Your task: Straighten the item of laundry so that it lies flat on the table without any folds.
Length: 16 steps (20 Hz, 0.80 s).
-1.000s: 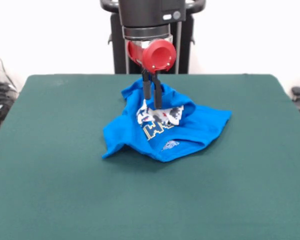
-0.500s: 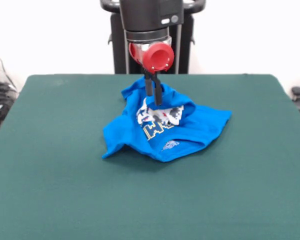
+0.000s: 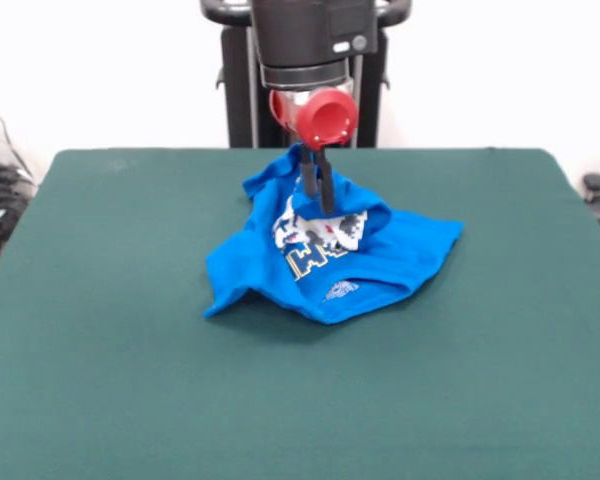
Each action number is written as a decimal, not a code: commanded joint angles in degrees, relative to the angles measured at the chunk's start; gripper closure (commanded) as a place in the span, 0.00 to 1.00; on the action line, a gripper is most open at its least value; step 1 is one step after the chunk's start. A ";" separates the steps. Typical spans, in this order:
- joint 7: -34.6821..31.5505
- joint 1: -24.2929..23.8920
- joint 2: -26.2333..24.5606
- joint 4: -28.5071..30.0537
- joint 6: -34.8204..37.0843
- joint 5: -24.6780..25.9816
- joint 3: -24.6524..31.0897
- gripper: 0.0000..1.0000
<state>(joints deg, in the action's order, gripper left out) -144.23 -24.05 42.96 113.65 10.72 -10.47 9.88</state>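
The gripper (image 3: 318,205) is open above a raised fold of the crumpled blue T-shirt (image 3: 380,255); its print is half hidden

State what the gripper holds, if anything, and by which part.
The gripper holds nothing; it is open over the blue T-shirt, above a raised fold near its middle top, just above the print.
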 commanded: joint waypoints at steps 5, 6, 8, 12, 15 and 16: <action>-11.39 -0.25 -7.12 5.63 -8.66 -3.07 9.75 0.00; -10.78 -0.04 -7.26 5.25 -7.82 -3.10 9.27 0.00; -9.77 -0.23 -8.15 4.53 -7.24 -2.87 8.97 0.00; -8.63 0.17 -9.00 3.70 -6.54 -2.38 7.91 0.00; -8.41 1.31 -8.21 3.42 -4.95 -2.65 6.35 0.00; -8.47 1.93 -7.61 3.33 -4.71 -2.69 5.59 0.00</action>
<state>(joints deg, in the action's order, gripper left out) -144.23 -25.04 35.92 114.70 4.14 -10.72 12.53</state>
